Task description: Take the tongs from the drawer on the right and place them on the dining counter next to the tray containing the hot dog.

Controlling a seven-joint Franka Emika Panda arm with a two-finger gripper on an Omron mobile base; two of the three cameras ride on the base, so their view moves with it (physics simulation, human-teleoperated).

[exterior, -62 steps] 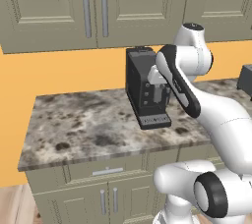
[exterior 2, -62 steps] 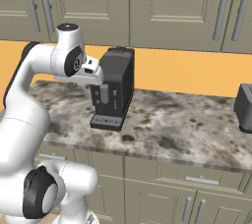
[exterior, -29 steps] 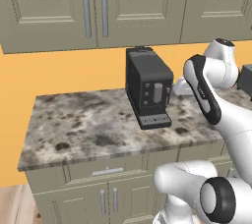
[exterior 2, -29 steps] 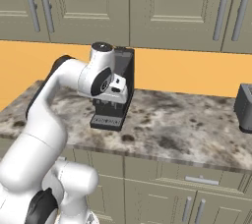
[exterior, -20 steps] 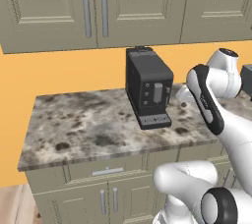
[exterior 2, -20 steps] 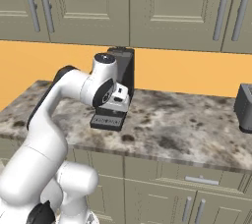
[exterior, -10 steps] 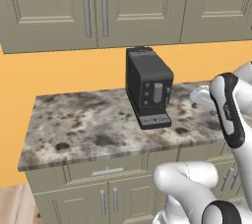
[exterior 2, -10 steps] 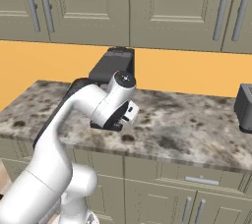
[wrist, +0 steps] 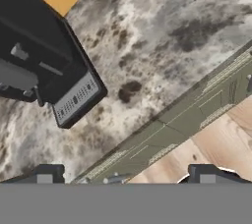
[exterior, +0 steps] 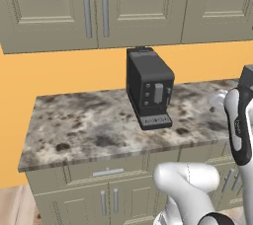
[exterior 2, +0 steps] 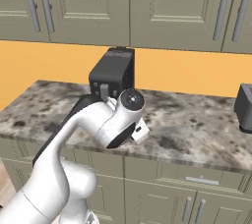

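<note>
Reaching for the right-hand drawer, hand spread and carrying nothing.

I have the white arm's hand [wrist: 125, 171] over the near edge of the grey-brown speckled stone desk [exterior: 89, 125], jaws wide apart, with the boxy black coffee machine [exterior: 149, 88] to its left. The beige-grey framed drawer [exterior 2: 202, 180] under the desk on the right is shut, so I judge the tongs lie inside (unseen for now). Next I need to drop below the edge and catch its handle; the floor side is open room, the machine the one thing to avoid.
</note>
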